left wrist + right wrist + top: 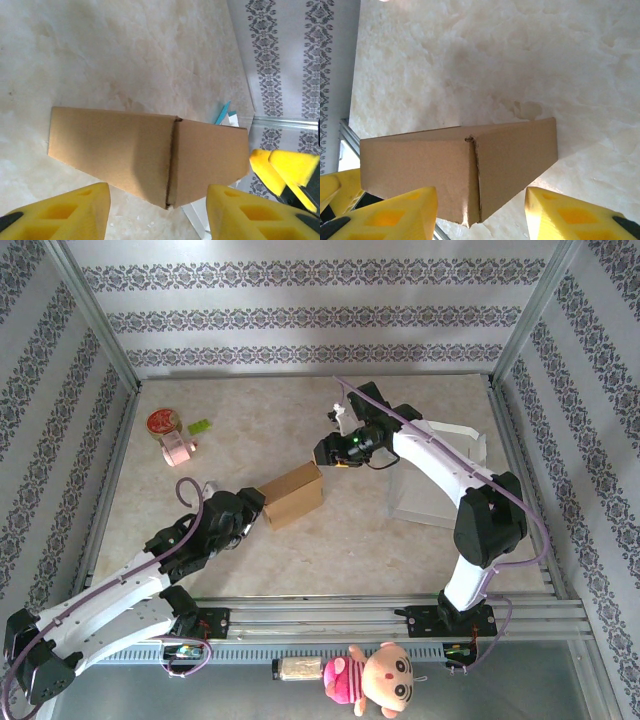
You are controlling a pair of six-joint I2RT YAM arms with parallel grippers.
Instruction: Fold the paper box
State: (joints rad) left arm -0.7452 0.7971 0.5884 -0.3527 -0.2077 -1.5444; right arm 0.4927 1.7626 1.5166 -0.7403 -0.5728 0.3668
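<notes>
Mid-table on the marbled tabletop [400,550], just left of a clear plastic bin [425,495], lies the brown paper box [293,495], standing as a block and angled with one end toward each arm. Left gripper [253,504] sits at its near-left end and right gripper [330,453] at its far-right corner, both with jaws about half spread and holding nothing. Wrist views: a box corner pokes between each pair of yellow fingers [80,212] with a gap on both sides; round red tin [163,422] far left in the top view.
</notes>
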